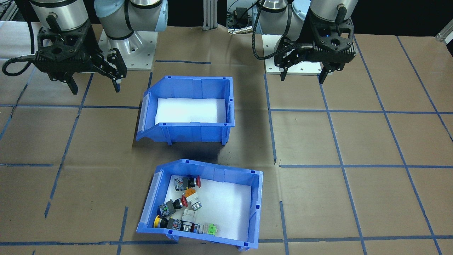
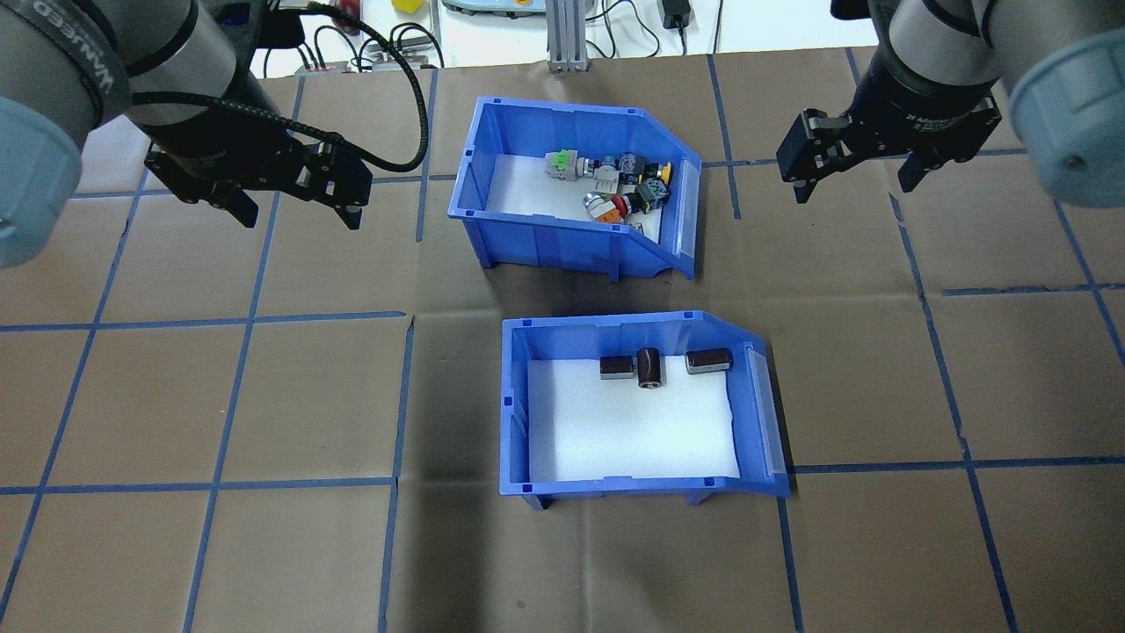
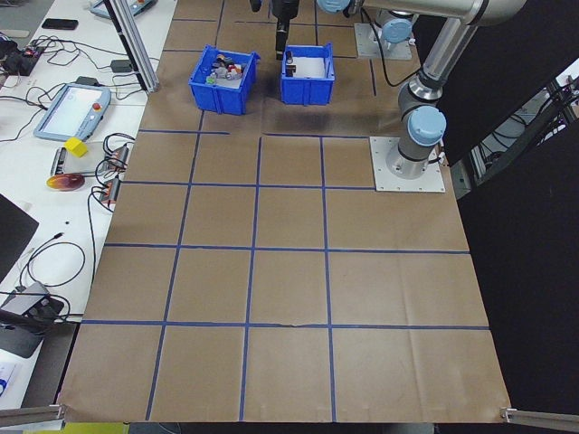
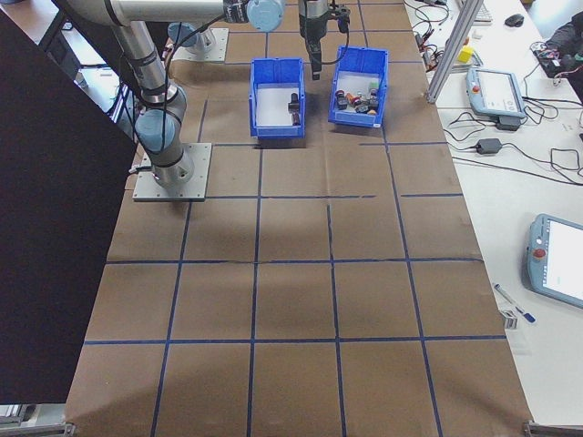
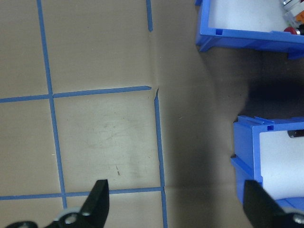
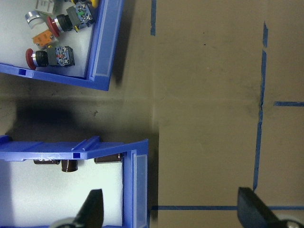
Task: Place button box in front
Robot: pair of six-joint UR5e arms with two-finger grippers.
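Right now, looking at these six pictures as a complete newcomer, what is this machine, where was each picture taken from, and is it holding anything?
These are two robot arms bolted to a brown paper-covered table marked with blue tape. Four fixed cameras look from overhead, from the front and from each table end; two more ride on the wrists. The left gripper and the right gripper both hover with open jaws, holding nothing. Two blue plastic bins stand mid-table: the button box, holding coloured push-button switches, lies farther from the robot; the nearer bin holds three dark cylinders.
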